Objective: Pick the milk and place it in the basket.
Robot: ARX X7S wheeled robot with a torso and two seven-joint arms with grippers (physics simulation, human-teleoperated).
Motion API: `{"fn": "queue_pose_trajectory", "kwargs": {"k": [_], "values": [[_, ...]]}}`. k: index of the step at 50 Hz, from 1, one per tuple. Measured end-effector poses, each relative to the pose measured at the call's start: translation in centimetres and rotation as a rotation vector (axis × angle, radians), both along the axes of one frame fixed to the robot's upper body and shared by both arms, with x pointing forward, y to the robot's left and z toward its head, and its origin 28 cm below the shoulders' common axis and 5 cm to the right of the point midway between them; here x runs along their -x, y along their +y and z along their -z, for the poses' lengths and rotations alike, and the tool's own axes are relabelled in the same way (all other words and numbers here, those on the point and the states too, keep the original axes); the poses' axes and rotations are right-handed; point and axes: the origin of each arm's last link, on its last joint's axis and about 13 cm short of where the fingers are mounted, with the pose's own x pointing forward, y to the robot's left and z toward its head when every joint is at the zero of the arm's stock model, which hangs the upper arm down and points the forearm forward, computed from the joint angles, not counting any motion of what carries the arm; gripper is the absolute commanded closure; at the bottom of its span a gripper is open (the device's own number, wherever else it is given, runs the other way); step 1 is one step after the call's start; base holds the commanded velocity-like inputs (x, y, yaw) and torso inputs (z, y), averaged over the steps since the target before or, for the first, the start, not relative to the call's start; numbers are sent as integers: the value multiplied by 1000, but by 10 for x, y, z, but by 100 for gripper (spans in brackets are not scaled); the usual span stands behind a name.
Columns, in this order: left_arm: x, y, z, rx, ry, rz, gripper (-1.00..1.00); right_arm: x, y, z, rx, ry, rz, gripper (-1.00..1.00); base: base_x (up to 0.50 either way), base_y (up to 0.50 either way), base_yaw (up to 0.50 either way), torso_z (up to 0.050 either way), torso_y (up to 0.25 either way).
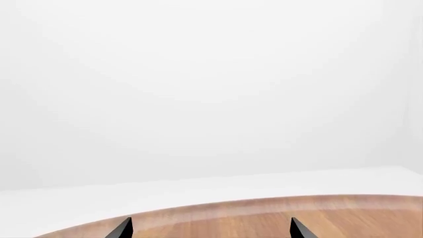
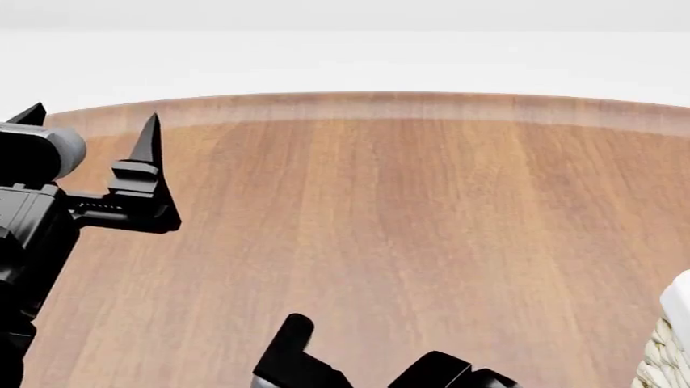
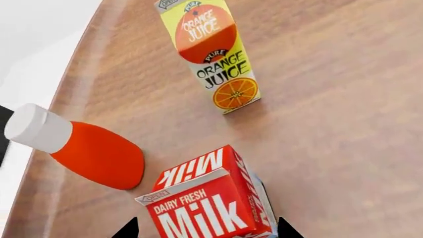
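A round-edged wooden table (image 2: 377,210) of warm brown, straight-grained planks with a paler band along its curved rim fills most of the head view, set in a plain, evenly lit white room where a pale floor meets featureless white walls without any visible windows.

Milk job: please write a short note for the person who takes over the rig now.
Left gripper: open, empty, raised over the table.
Right gripper: fingertips on either side of the milk; whether they grip it cannot be told.
Milk: on the table, beside the orange juice and a red bottle.
Basket: only its edge shows at the head view's lower right.
Done: approach to the milk. Left: grasp, lift, carry to the basket, release.
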Motion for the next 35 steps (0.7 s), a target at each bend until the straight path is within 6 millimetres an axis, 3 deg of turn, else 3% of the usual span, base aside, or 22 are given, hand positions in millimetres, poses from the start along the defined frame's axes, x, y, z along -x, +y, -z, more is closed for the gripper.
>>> {"fn": "queue_pose_trajectory", "kwargs": {"k": [31, 32, 35], "values": [[-1, 0, 5, -4, 9, 6, -100, -7, 8, 18, 27, 51, -56, -100, 0, 0, 0, 0, 0], [-1, 0, 5, -4, 10, 6, -100, -7, 8, 18, 27, 50, -57, 100, 0, 0, 0, 0, 0], [-2, 0, 6, -4, 11, 6, -100, -7, 8, 19, 31, 41, -52, 100, 0, 0, 0, 0, 0]]}}
